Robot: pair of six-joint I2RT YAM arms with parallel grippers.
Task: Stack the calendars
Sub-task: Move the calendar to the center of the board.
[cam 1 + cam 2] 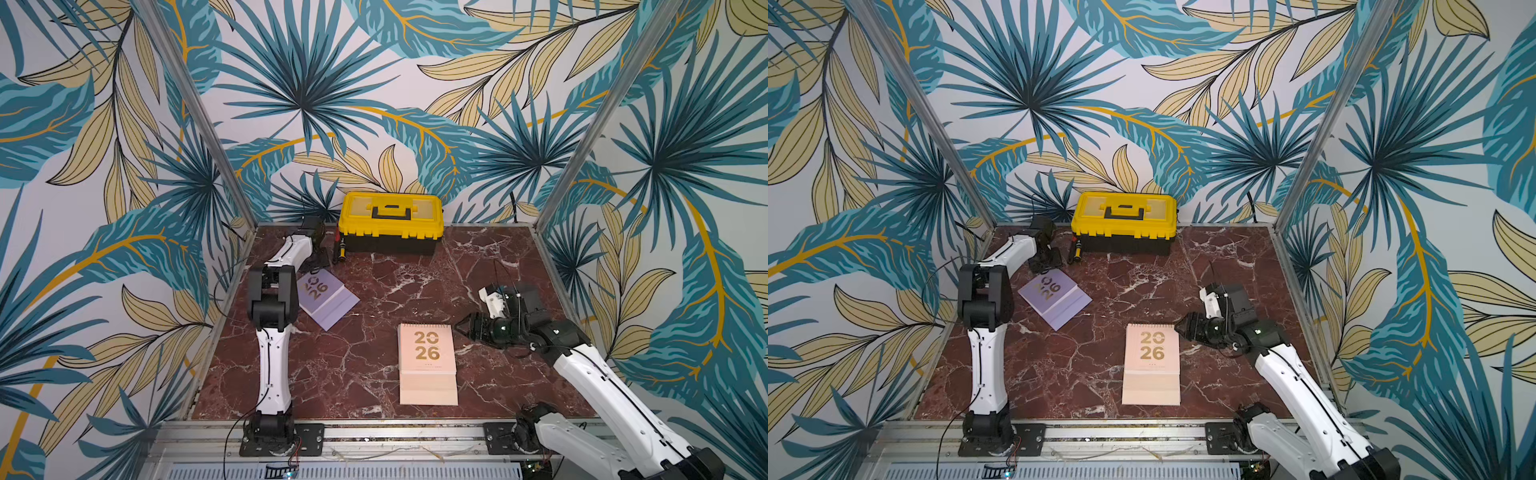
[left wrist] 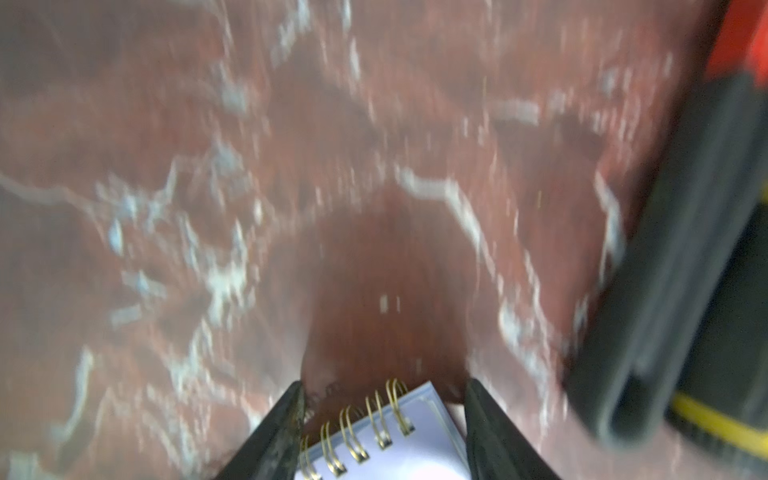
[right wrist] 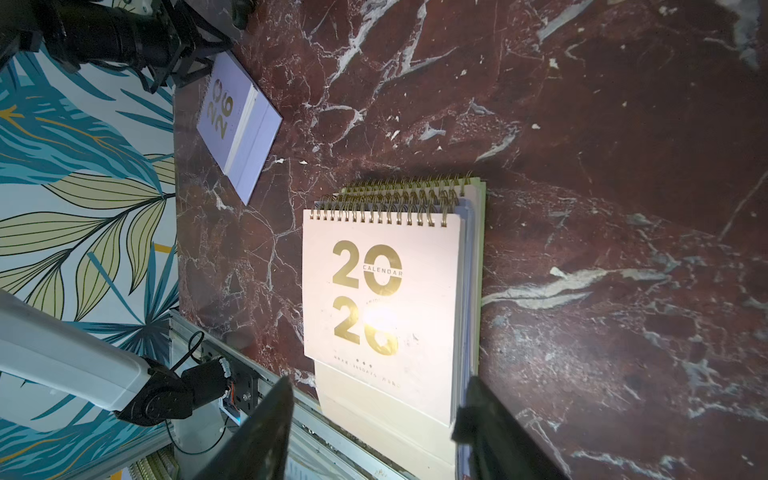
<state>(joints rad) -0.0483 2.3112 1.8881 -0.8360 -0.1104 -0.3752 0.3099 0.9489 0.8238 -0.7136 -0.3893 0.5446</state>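
A lone lilac calendar point(image 1: 326, 300) point(image 1: 1054, 300) lies flat and askew at the table's left rear. My left gripper point(image 1: 314, 268) point(image 2: 383, 384) is open over its spiral-bound corner point(image 2: 399, 440), one jaw on each side of that corner. A stack of calendars point(image 1: 428, 365) point(image 1: 1152, 365) with a peach-pink one on top lies front-centre. In the right wrist view, lilac and green edges show under the stack's top calendar point(image 3: 382, 291). My right gripper point(image 1: 461, 326) point(image 3: 379, 379) hangs open just right of the stack's spiral end, holding nothing.
A yellow-and-black toolbox point(image 1: 390, 222) stands shut against the back wall. A black, red and yellow tool point(image 1: 340, 249) point(image 2: 685, 270) lies just left of it, close to my left gripper. Patterned walls and metal posts point(image 1: 582, 158) enclose the marble table point(image 1: 415, 291).
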